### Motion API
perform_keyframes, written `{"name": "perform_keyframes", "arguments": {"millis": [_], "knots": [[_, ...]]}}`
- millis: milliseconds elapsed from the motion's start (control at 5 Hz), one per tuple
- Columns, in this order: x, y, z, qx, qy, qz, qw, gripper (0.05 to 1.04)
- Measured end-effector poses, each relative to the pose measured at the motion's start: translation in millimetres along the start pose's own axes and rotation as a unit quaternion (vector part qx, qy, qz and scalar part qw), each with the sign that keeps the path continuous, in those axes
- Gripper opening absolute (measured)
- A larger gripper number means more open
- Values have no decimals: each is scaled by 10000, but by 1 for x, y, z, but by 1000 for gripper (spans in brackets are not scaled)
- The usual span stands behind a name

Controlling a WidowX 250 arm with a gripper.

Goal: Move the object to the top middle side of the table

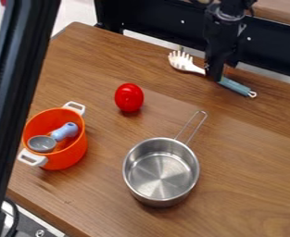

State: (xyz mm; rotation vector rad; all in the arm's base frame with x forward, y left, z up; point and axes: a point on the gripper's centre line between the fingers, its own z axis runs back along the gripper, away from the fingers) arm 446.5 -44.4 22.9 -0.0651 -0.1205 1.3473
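The black two-finger claw (216,75) hangs in the upper right of the frame, right over the serving utensil with a white toothed head and a teal handle (189,66); whether it is clenched on the utensil or released, I cannot tell. Its dark tip hides the stretch where the head's neck meets the handle, so contact between the two is hard to make out. The black arm (225,21) above is cut off by the top edge, and its outline partly merges with the black beam (156,24) behind.

The utensil lies on the brown wood-grain table (252,148), near its far edge, slanting from upper left down to the right. Its pale head has a row of prongs pointing toward the top of the frame; its handle ends in a light tip with a hanging hole, at the right.

Left of centre, below the head, sits a glossy red egg-shaped thing (129,97). In the lower middle is a round stainless steel saucepan (160,171), its wire handle pointing to the upper right. At the left stands an orange pot with white handles (69,155); inside leans a grey scoop with a blue handle (45,144), its underside hidden. A black post (20,83) crosses the left side, cut off above.
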Motion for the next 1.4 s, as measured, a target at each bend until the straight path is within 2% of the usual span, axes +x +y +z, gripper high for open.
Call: {"name": "perform_keyframes", "arguments": {"millis": [200,400,600,800,1000,1200,1400], "knots": [[-1,3,2,7,81,-133,9999,1001],[0,5,27,-172,62,-535,9984,1001],[-4,20,37,-13,-94,-1512,9885,1001],[-8,36,58,59,77,-2703,9627,1001],[-14,55,63,150,350,-3858,9218,1001],[-24,78,66,46,497,-4474,8929,1001],[-43,93,64,-62,781,-4876,8696,1001]]}}
